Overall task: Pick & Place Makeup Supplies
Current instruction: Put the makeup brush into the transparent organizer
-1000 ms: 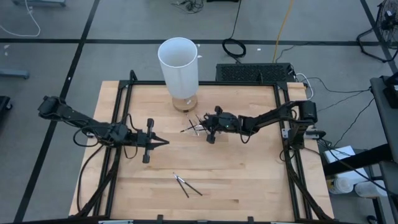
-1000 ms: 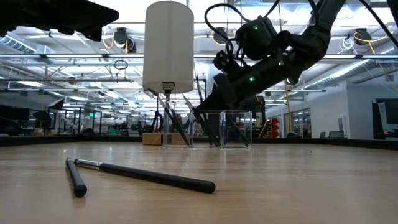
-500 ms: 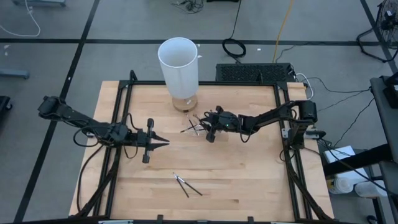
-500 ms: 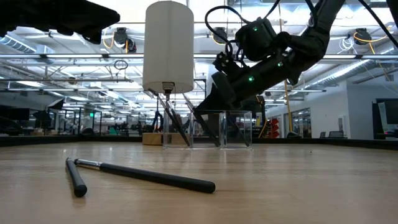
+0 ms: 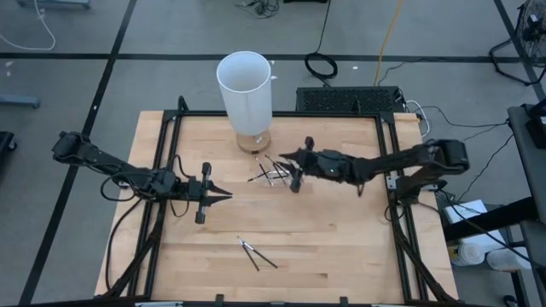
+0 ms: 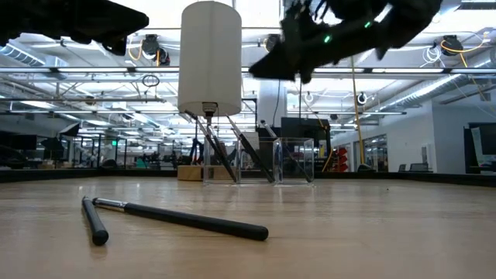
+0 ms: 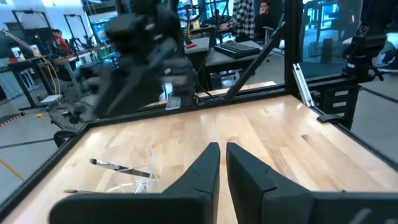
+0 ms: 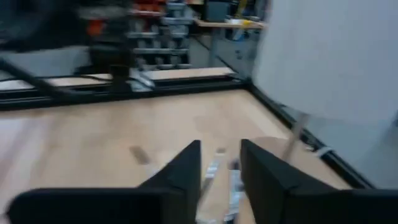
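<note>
On the table's left side, seen from above, the left gripper (image 5: 223, 196) hovered over bare wood, its fingers (image 7: 205, 168) nearly together with only a thin slit between them, empty; its wrist view showed that slit. Nearer the front edge lay two crossed makeup sticks (image 5: 257, 253), which the low view showed flat on the wood (image 6: 178, 218). Toward the back stood the tall white cylinder (image 5: 246, 89); the low view revealed the small clear tray (image 6: 293, 161) beside its base with dark sticks leaning in it. Just right of the cylinder, the right gripper (image 5: 290, 161) hung above that cluster of sticks (image 5: 270, 171), its fingers (image 8: 186, 168) apart with a clear gap, holding nothing visible.
</note>
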You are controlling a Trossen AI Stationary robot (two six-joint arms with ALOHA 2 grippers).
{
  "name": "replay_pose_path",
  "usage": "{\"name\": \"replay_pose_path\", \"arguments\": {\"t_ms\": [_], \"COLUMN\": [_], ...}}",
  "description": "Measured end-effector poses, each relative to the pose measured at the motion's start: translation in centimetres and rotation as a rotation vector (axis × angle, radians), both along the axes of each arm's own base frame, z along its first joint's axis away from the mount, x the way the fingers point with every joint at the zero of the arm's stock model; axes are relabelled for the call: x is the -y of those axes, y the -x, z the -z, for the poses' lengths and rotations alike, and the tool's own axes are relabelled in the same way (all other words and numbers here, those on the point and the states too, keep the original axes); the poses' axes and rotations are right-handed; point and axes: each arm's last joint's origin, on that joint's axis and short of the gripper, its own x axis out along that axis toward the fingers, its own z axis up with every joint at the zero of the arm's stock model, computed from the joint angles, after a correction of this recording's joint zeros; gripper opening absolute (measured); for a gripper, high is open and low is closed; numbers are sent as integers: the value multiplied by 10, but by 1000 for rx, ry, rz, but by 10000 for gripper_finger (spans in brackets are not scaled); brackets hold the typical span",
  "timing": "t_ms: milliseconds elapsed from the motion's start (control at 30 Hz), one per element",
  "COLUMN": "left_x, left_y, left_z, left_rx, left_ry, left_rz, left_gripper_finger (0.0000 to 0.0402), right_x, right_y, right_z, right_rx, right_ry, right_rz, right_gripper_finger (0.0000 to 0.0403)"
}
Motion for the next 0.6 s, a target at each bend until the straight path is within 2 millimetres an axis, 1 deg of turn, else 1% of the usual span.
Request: {"name": "replay_pose_path", "arguments": {"t_ms": [100, 133, 167, 300, 400, 500, 600], "left_x": [0, 0, 0, 0, 0, 0, -1], "left_y": [0, 0, 0, 0, 0, 0, 0], "left_z": [0, 0, 0, 1, 2, 2, 1], "left_rx": [-3, -5, -7, -20, -23, -21, -15], "left_ry": [33, 46, 61, 81, 78, 75, 76], "left_rz": [-1, -2, -3, -4, -5, -11, -22], "left_gripper_finger": [29, 27, 25, 11, 4, 12, 26], "right_x": [-23, -31, -39, -70, -94, -119, -139], "right_y": [7, 9, 12, 18, 20, 18, 17], "right_z": [2, 5, 9, 23, 36, 45, 59], "right_rx": [-11, -22, -36, -70, -108, -60, -22], "right_ry": [0, 1, 1, -42, -65, -69, -48], "right_rz": [-75, -103, -129, -219, -288, -349, -313], "right_gripper_finger": [29, 15, 9, 13, 4, 3, 1]}}
